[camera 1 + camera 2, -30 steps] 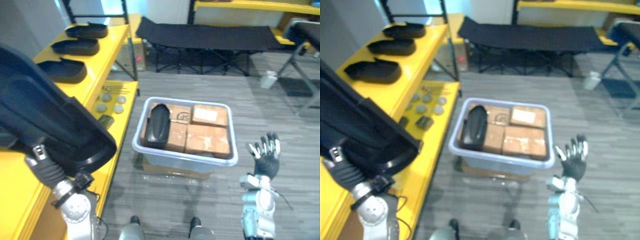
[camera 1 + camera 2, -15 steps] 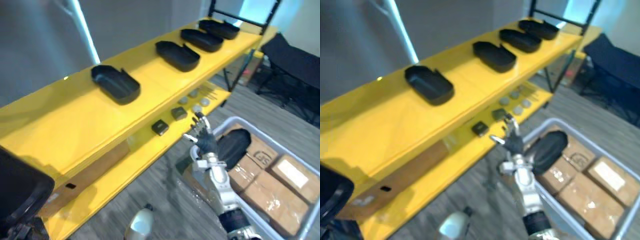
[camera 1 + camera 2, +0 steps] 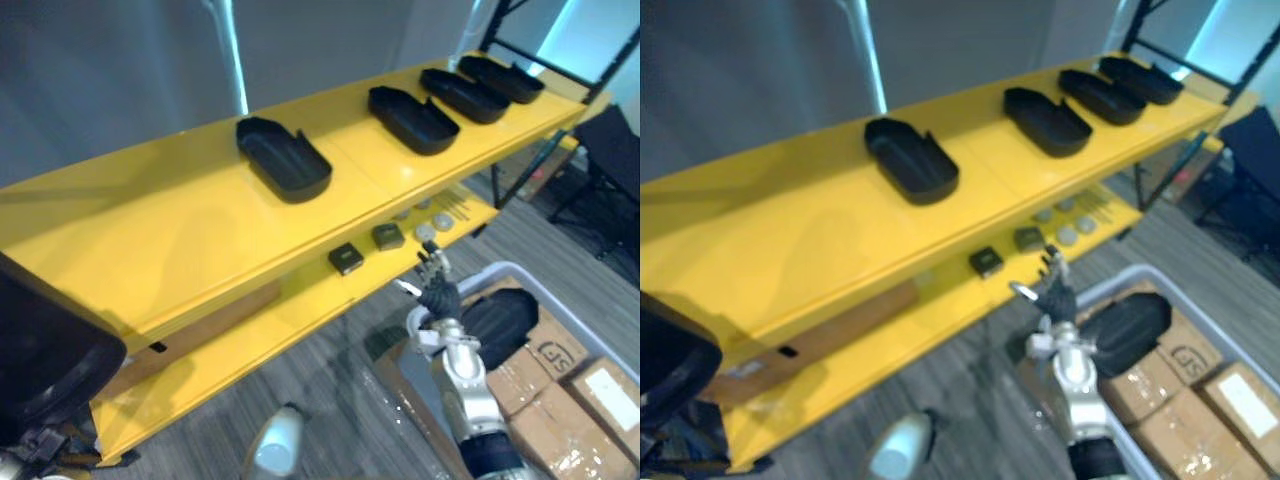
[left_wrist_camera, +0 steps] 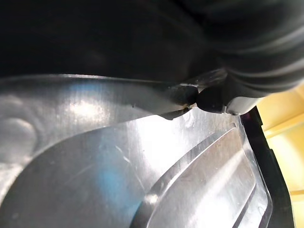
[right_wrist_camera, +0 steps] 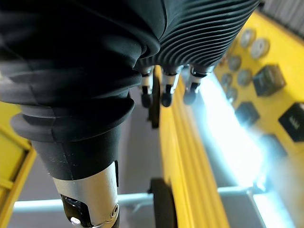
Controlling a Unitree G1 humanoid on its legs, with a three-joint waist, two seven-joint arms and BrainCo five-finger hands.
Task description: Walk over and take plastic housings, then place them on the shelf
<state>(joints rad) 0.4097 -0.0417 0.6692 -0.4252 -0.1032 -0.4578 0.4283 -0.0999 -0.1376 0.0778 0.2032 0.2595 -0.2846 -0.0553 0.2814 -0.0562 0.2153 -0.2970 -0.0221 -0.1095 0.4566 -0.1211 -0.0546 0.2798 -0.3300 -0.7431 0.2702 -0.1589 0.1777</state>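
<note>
Black housings [image 3: 285,158], yellow shelf [image 3: 170,230], brown boxes [image 3: 553,350]

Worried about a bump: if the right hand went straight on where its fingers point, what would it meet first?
Probably the front edge of the lower yellow shelf, close to the grey discs. The right hand is open with its fingers aimed up at it, though depth is unclear.

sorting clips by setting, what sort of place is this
Probably a workshop or small factory storeroom: a yellow shelf rack holds black plastic housings in a row, small parts lie on its lower level, and a grey bin of cardboard boxes stands beside it.
</note>
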